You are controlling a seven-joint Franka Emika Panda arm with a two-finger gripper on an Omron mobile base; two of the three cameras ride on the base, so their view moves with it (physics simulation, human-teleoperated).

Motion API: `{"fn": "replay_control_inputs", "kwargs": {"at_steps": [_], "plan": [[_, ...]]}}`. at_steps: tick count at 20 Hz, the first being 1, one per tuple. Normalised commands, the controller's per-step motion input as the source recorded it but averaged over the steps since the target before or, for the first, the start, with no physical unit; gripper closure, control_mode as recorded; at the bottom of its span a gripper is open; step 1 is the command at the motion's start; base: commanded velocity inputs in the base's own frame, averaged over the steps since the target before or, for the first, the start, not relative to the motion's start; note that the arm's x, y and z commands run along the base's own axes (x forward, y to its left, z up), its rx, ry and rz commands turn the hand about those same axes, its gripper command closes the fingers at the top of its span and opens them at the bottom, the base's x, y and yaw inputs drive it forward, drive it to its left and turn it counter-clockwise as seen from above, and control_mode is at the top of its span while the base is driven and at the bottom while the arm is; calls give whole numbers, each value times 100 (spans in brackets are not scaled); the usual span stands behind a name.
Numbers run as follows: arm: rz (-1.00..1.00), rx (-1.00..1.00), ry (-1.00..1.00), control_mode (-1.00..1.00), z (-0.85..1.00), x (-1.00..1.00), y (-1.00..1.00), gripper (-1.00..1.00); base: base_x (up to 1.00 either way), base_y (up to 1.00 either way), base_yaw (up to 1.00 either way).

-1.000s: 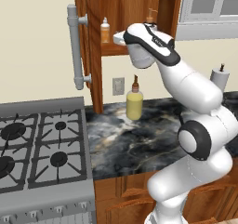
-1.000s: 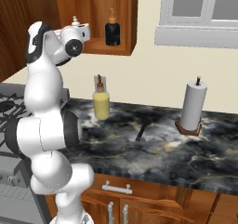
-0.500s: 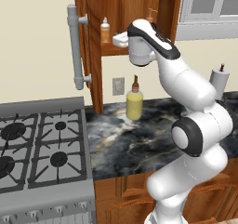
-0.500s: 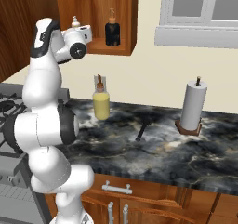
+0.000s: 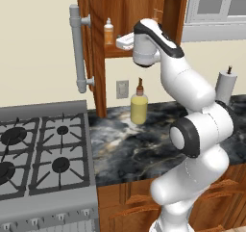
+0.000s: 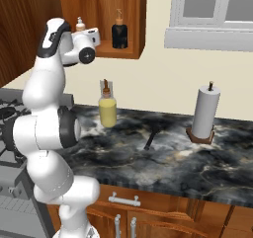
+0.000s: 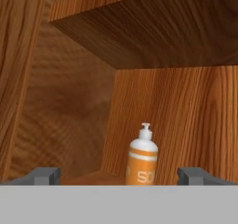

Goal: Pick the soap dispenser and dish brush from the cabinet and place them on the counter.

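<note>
Left base view: the reddish-brown wooden wall cabinet (image 5: pixel 129 14) stands open at the top centre of the frame, its raised-panel door swung out to the left with the long grey bar handle (image 5: pixel 77 48) facing the camera. On its shelf, at the upper middle, sits the small orange-and-white pump soap dispenser (image 5: pixel 109 32). The white arm's gripper (image 5: pixel 124 41) is level with that shelf, just right of the dispenser and apart from it. Compared with a second ago the hand has shifted only slightly, staying at the shelf front. A yellow bottle with a brown spout (image 5: pixel 139 106) stands on the dark black marble-like counter with pale veins (image 5: pixel 120 149) below.

Right base view: the gripper (image 6: pixel 97 34) reaches in at the upper left, the orange dispenser (image 6: pixel 80 24) peeking from behind the arm and a dark pump bottle (image 6: pixel 118 32) further right on the same shelf. A thin dark object on the counter (image 6: pixel 150 139) at centre may be the dish brush, though it is too small to be sure. The hand sits a little lower and nearer the shelf than before.

Hand view: the dispenser (image 7: pixel 142 158) stands upright at lower centre, between the two dark fingertips (image 7: pixel 44 175), which are spread wide with nothing between them. The step in hand looks like the approach to the dispenser; next, I judge, the hand must advance until the bottle's body sits between the pads, then close.
</note>
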Motion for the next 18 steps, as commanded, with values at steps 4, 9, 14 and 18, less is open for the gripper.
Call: {"fn": "replay_control_inputs", "kwargs": {"at_steps": [4, 9, 14, 18], "plan": [[2, 0, 0, -100, 0, 15, 0, -100, 0, 0, 0], [2, 0, 0, -100, 0, 14, 3, -100, 0, 0, 0], [1, 0, 0, -100, 0, 14, 7, -100, 0, 0, 0], [1, 0, 0, -100, 0, 15, 8, -100, 0, 0, 0]]}}
